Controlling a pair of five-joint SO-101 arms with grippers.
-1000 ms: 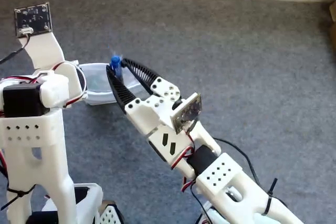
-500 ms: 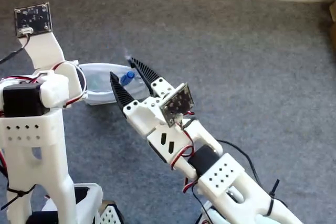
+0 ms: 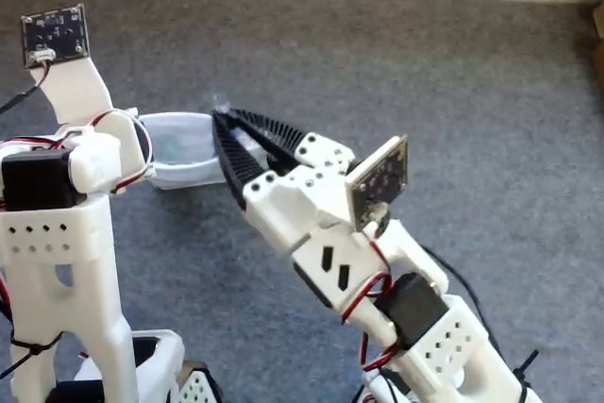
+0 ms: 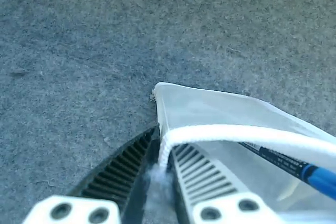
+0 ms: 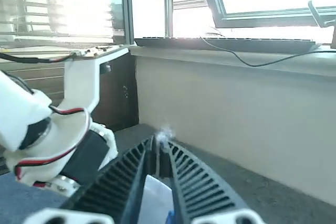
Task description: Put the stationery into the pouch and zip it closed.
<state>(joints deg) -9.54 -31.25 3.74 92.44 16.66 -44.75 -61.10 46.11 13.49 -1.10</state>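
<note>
Grey carpet (image 3: 472,92) is covering everything, and a cable (image 5: 252,64) is draping over the windowsill (image 5: 210,59), blinds (image 5: 52,3) hanging just beside it.

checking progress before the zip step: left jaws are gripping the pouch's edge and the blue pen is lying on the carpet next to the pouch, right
Not quite. The blue pen isn't on the carpet; it lies inside the pouch, seen through its clear wall in the left wrist view. The left jaws do grip the pouch's edge.
</note>
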